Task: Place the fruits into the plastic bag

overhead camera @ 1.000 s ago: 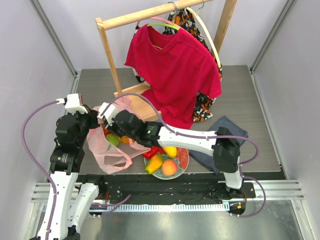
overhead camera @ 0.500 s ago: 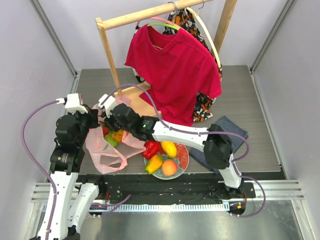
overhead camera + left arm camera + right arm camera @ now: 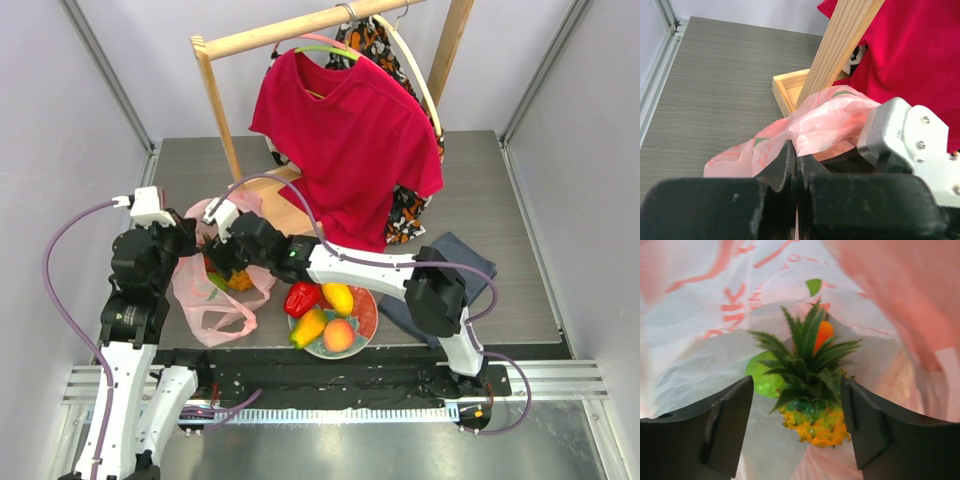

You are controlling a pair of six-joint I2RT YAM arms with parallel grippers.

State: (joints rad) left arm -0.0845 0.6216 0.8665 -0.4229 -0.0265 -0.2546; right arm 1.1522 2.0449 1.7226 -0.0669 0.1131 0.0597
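Observation:
The pink plastic bag [image 3: 205, 300] lies at the left of the table, and my left gripper [image 3: 187, 240] is shut on its upper edge [image 3: 805, 131], holding the mouth up. My right gripper [image 3: 226, 262] reaches into the bag's mouth. Its fingers stand open on either side of the pineapple [image 3: 816, 407], which lies loose on the bag's floor beside the bumpy green fruit [image 3: 763, 382]. An orange fruit [image 3: 825, 332] shows behind the leaves. On the red plate [image 3: 368, 318] lie a red pepper [image 3: 301, 298], a yellow mango [image 3: 339, 298], a yellow-orange fruit [image 3: 308, 326] and a peach [image 3: 339, 335].
A wooden clothes rack [image 3: 222, 110] with a red T-shirt [image 3: 350, 150] stands just behind the bag; its base frame [image 3: 790, 87] lies close to the bag. A folded grey-blue cloth [image 3: 450, 262] lies to the right of the plate.
My right gripper has pushed down into the bag with the pineapple and opened, letting it go. The left gripper has kept its hold on the bag's edge.

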